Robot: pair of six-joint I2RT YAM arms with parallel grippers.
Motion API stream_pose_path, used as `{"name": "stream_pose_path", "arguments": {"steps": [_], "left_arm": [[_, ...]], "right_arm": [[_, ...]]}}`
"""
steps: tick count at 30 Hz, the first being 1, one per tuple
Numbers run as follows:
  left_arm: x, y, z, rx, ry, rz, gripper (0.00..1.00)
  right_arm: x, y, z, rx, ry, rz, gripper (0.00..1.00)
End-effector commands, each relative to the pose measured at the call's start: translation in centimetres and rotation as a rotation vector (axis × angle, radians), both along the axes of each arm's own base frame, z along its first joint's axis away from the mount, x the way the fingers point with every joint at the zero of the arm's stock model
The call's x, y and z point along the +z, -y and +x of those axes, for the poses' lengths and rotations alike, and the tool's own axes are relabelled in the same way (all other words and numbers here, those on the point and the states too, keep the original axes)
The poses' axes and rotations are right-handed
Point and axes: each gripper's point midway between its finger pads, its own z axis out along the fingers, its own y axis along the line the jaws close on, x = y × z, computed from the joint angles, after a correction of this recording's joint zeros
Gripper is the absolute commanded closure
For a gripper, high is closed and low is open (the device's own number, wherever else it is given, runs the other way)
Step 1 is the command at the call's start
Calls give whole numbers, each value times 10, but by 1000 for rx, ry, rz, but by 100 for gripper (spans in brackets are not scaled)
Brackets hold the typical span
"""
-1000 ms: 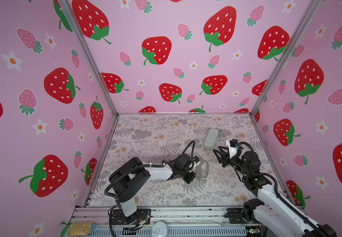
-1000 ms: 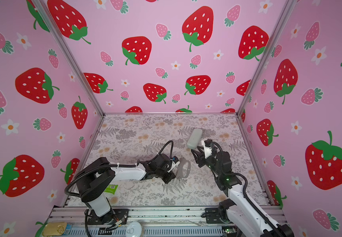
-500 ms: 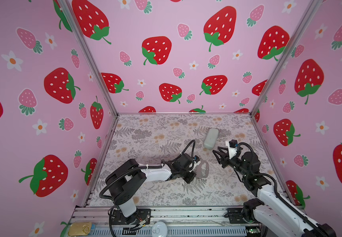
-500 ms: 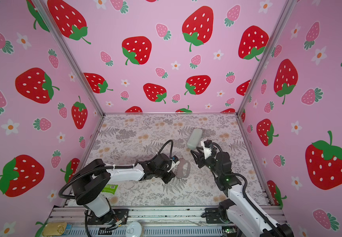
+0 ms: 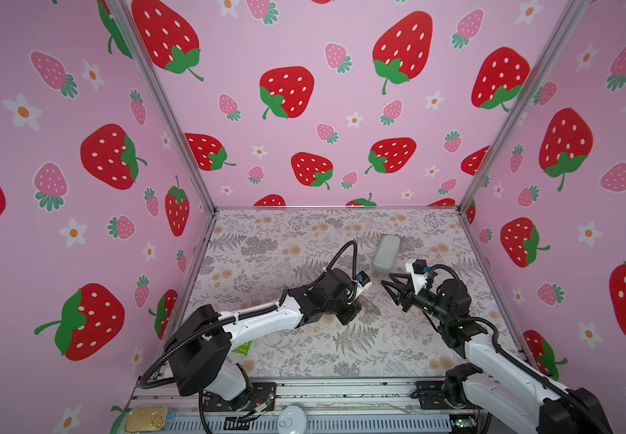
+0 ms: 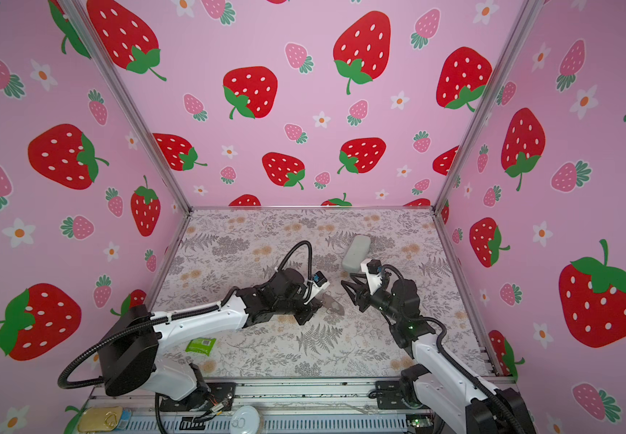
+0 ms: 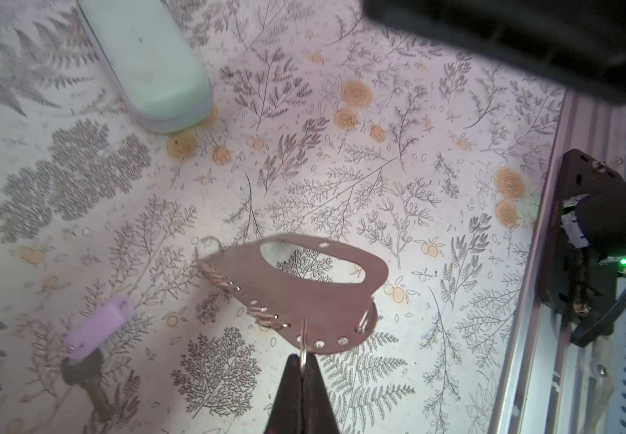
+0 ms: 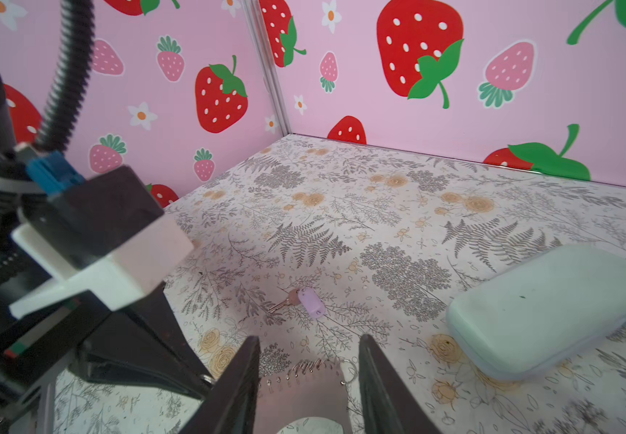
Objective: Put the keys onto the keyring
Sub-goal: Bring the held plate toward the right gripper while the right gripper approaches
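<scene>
The taupe-grey flat oval keyring (image 7: 304,297) is pinched by one silvery edge ring between the pressed-together left fingers (image 7: 289,394); the right fingers (image 8: 236,383) are part open and empty, short of it; the lilac-headed dark metal keys (image 7: 95,327) are seen lying apart on the floral desk (image 7: 341,150).

Both top views look steeply down from high at the front, facing the back wall (image 5: 322,112), over the whole bench (image 5: 304,233) (image 6: 266,233). The left wrist camera looks close down past the left end effector (image 7: 301,360). The right wrist camera looks low across the bench. Both wrist views share the keyring (image 7: 304,300) (image 8: 304,390), the keys (image 7: 95,330) (image 8: 309,302) and the case (image 7: 146,56) (image 8: 548,308).
</scene>
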Motion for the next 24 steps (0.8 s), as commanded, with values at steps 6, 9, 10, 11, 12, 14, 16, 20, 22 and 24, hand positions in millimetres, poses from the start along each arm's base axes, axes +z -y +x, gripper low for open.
{"name": "stream_pose_path", "arguments": {"steps": [6,9,10,11,12,14,16,20,22,24], "left_arm": [[43,-6,7,-113,179,57,100],[54,-10,11,-131,209,49,100],[57,-11,11,-138,220,48,100],[61,-11,11,-148,233,48,100],[64,-11,10,-157,241,46,100],[71,-10,8,-180,257,41,100],[76,-10,6,-197,271,37,100],[83,-10,6,-230,312,49,100],[84,-10,8,-242,335,70,100],[83,-11,10,-255,353,91,100]], "right_arm": [[4,-30,-30,248,122,-8,56],[8,-33,-39,305,227,-33,58],[7,-34,-40,310,252,-47,58],[6,-34,-39,308,264,-57,58],[5,-34,-38,311,281,-73,58],[4,-36,-35,316,304,-92,58],[4,-38,-29,309,319,-105,58],[4,-44,-16,318,366,-153,58],[5,-46,-10,323,395,-176,58],[7,-49,-10,345,419,-178,58]]}}
